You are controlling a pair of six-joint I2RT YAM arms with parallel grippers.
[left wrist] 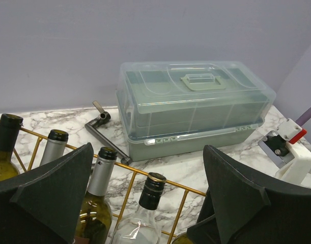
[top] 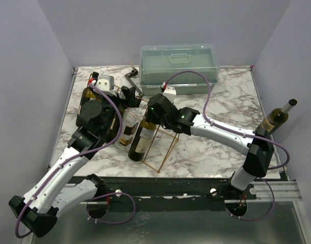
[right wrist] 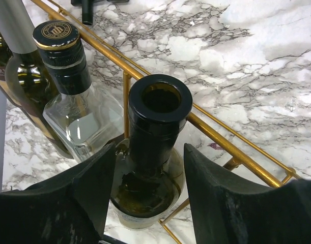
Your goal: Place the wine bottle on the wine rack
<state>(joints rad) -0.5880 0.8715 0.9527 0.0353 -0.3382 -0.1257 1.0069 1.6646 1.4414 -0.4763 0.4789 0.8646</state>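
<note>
The gold wire wine rack (top: 164, 148) stands left of centre and holds several bottles. A dark green wine bottle (top: 142, 137) leans in the slot next to its empty right end slot, open mouth up (right wrist: 160, 101). My right gripper (top: 156, 109) is open; its fingers (right wrist: 94, 183) straddle this bottle's neck with gaps on both sides. My left gripper (top: 129, 96) hovers open and empty over the rack's back rail (left wrist: 130, 175), above a clear black-capped bottle (left wrist: 152, 190) and a silver-capped one (left wrist: 105, 170). Another wine bottle (top: 277, 118) stands alone at the table's right edge.
A translucent green lidded box (top: 179, 63) sits at the back centre and also shows in the left wrist view (left wrist: 193, 107). A black metal crank (top: 132, 79) lies left of it. Both arms crowd the rack area.
</note>
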